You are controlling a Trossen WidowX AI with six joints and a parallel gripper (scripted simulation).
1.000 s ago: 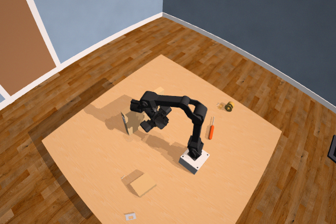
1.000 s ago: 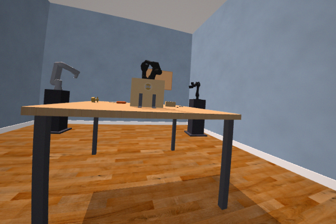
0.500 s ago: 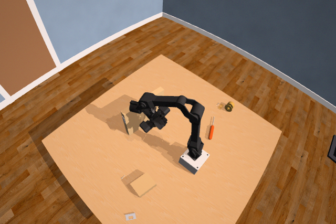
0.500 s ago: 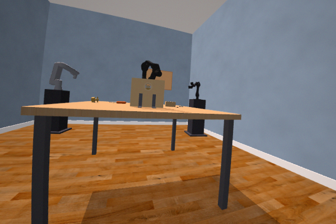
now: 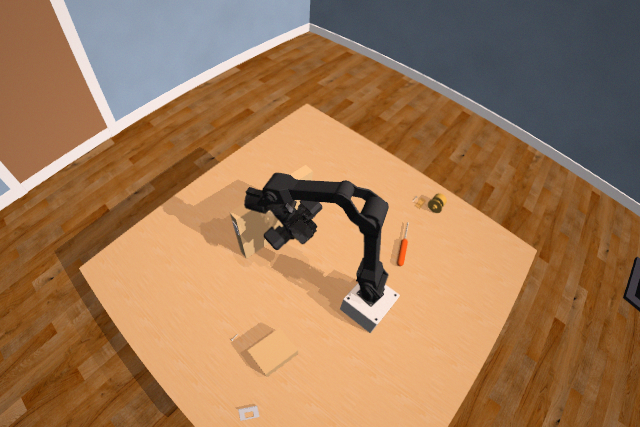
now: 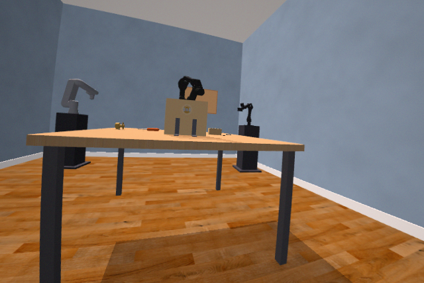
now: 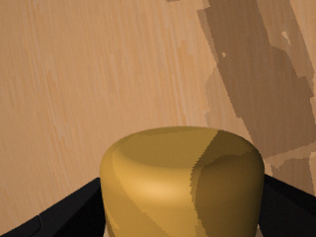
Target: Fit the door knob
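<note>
While the single black arm (image 5: 330, 189) reached away from its grey base block (image 5: 356, 312), the claw (image 5: 281, 233) stood clenched on one brass door knob (image 7: 182, 197), which filled the lower half of the wrist view between two dark fingers. A second brass knob (image 5: 437, 202) lay on the desk (image 5: 454, 277) well apart from the arm, near one orange-handled screwdriver (image 5: 402, 250). One upright wooden panel (image 5: 247, 236) stood on the desk just beside the claw, carried on two dark brackets (image 6: 177, 126) seen in the exterior view; one round hole showed in the panel face turned away from the robot. One flat wooden block (image 5: 272, 351) lay nearer the desk's front edge, one small grey square plate (image 5: 248, 412) lay close to that edge, and a small pale piece (image 5: 302, 171) showed behind the arm. The held knob's rounded head faced the wrist camera, and its long axis ran roughly level toward the upright panel; the spindle itself was hidden behind the head, and whether it had met the socket could not be told. The arm rose from its base, bent sharply at the elbow (image 5: 374, 213), ran level toward the panel, and folded downward at the wrist beside the panel's robot-facing side.
</note>
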